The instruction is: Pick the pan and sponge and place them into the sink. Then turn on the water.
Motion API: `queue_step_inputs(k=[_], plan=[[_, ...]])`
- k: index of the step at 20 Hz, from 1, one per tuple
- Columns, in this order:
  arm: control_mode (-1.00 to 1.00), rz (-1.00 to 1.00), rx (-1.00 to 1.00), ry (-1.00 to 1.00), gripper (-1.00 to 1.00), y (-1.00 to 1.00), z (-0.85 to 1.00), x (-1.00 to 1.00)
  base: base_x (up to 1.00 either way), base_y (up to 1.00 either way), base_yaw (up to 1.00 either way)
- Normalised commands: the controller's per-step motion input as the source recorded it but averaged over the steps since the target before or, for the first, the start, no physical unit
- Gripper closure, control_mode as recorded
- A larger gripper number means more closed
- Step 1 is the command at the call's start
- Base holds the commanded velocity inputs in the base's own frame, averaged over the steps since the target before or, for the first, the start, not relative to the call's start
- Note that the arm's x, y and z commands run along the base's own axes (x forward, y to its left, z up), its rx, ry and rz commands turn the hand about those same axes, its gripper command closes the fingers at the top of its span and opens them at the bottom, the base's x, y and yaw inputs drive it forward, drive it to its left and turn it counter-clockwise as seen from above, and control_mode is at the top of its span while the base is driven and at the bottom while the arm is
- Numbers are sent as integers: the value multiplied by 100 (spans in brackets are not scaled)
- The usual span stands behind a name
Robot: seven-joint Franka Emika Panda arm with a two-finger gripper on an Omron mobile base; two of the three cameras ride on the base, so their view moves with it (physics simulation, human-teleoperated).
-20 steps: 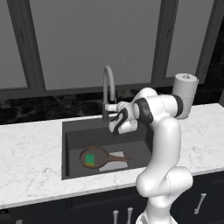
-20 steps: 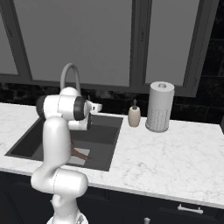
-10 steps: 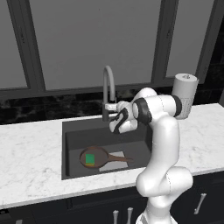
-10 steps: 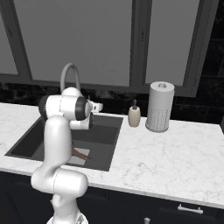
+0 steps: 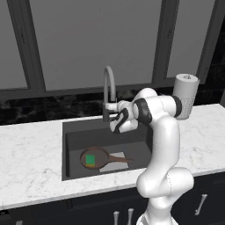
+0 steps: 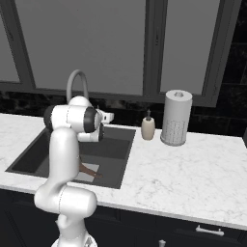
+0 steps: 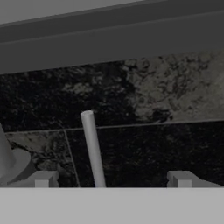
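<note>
The pan (image 5: 96,157) lay on the floor of the sink (image 5: 74,136), toward the basin's 7 o'clock corner, its handle running out toward 4 o'clock, and the sponge (image 5: 90,159) rested green side up inside it. Both placing steps therefore looked finished, leaving only the water. No stream fell from the faucet (image 5: 108,83), which rose at the basin's 12 o'clock edge. The gripper (image 5: 110,115) hung level at the faucet's base with its jaws spread wide and nothing between them. In the hand view a slim pale rod, probably the faucet's lever (image 7: 92,148), stood upright between the fingertips (image 7: 43,178), left of centre. The next move likely called for nudging that lever aside until water ran.
</note>
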Motion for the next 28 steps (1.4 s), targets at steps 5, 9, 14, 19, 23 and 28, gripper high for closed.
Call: queue_step_inputs(k=[5,9,14,19,23,28], plan=[[-100,0,0,-4,-100,0,0,2,0,0,0],[-100,0,0,-4,-100,0,0,10,0,0,0],[-100,0,0,-4,-100,0,0,14,0,0,0],[-100,0,0,-3,-100,-1,0,2,0,0,0],[-100,0,0,0,-100,-4,0,0,0,0,0],[-100,0,0,0,-100,-10,0,0,0,0,0]])
